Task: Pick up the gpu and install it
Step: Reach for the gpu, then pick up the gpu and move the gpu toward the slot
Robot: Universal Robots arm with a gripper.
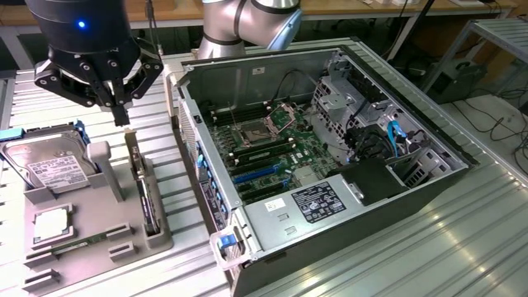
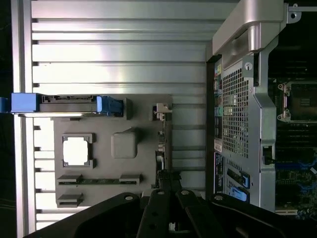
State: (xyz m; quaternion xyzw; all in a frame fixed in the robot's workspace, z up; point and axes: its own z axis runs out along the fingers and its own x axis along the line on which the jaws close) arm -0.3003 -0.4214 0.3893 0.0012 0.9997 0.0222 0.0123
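— Where is the gpu (image 1: 145, 185)?

— It stands on edge in the long slot of the grey tray (image 1: 99, 213), on the side of the tray that faces the open computer case (image 1: 247, 74). From above it is little more than a thin line.

— And the gripper (image 1: 122, 117)?

— It hangs above the tray with its fingers pressed together and nothing between them (no card, no drive). The tips point down and are clear of the card.

— Which way does the card lie from the fingers?

— Below them. Its long axis follows the tray's edge, parallel to the case wall just beside it. In the wrist view the gpu (image 2: 160, 141) runs straight out from the closed tips (image 2: 167, 186), so I judge that the fingers are over the card's own line and not off to one side.

— Over which end?

— I cannot tell. The exterior view puts the gripper towards the hard drive (image 1: 49, 167) end, where a pale metal piece shows that looks like the bracket. The wrist view puts the tips nearer the memory stick (image 2: 99, 181) end.

— How does the work stand?

— The card is in its slot, not lifted. The blue slots (image 1: 259, 176) on the board inside the case have nothing standing in them.
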